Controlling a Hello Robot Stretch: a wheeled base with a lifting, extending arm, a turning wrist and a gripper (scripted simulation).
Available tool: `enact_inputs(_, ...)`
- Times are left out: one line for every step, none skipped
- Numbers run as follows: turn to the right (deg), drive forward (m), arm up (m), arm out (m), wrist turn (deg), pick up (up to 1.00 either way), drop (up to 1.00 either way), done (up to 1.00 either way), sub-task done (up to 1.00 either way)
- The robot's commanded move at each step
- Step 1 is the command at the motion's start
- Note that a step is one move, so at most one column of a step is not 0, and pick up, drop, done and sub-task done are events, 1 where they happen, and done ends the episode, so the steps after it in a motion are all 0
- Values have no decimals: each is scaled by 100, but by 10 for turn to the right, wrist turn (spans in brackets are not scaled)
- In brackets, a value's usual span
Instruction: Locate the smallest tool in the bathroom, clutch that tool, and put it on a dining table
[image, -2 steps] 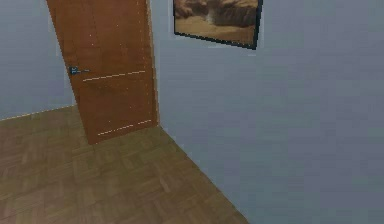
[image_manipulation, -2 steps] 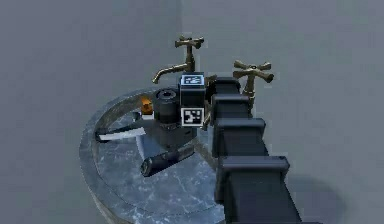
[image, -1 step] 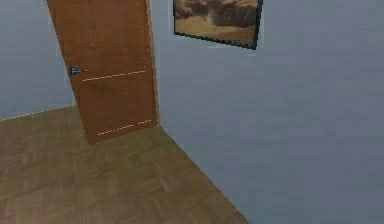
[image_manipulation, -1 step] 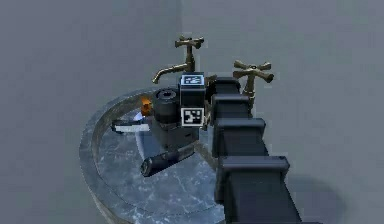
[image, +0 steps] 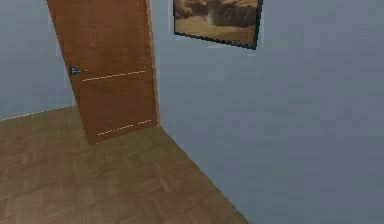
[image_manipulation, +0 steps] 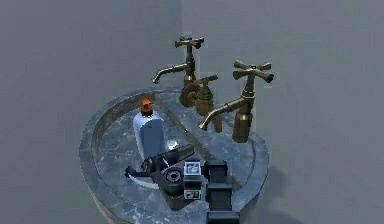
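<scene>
A round grey stone sink (image_manipulation: 105, 120) stands against the wall in the arm side view. On its basin stands a small clear bottle with an orange cap (image_manipulation: 150, 124). My gripper (image_manipulation: 138, 171) reaches over the basin's near part, just below that bottle, with its dark body and white marker squares (image_manipulation: 192, 173) to the right. The fingers lie against the dark basin near the bottle, so I cannot tell whether the gripper holds anything.
Two brass cross-handled taps (image_manipulation: 186, 72) (image_manipulation: 243, 100) rise at the sink's back right. In the forward view a brown wooden door (image: 108, 70) with a dark handle (image: 76, 71) stands open at the left. A framed picture (image: 218, 22) hangs on the grey wall. Wood floor (image: 90, 180) lies ahead.
</scene>
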Motion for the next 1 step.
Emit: enact_inputs(0,0,0,0,0,100,0,0,0)
